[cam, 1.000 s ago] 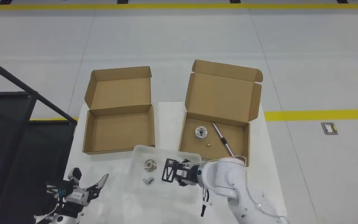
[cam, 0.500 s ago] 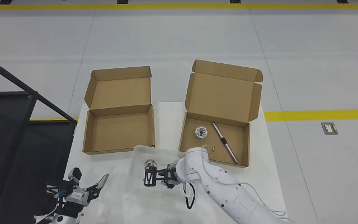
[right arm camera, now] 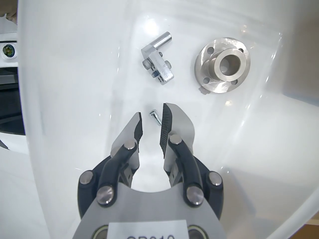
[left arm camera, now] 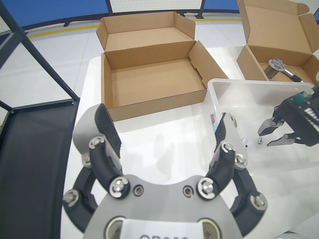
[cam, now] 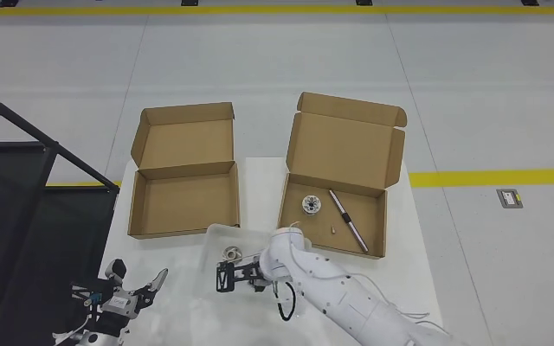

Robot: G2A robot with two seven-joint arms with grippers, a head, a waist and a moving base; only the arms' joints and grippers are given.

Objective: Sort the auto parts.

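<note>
Straddling a small screw (right arm camera: 155, 117) in the bin (right arm camera: 62, 75), right end effector (right arm camera: 151, 110) narrowly parted.

You see plain brown on both the left cardboard box (cam: 183, 203) and the right cardboard box (cam: 346, 147), and white on the table (cam: 260, 182). The bin (right arm camera: 74, 50) is translucent white. The flange (right arm camera: 221, 68), bracket (right arm camera: 157, 62) and screw (right arm camera: 155, 117) are bare silver metal. The left gripper (left arm camera: 164, 114) and right gripper (right arm camera: 152, 115) are silver, with black links and black ribbed pads (right arm camera: 165, 125). A yellow stripe (cam: 485, 178) crosses your pale grey floor (cam: 260, 69).
</note>
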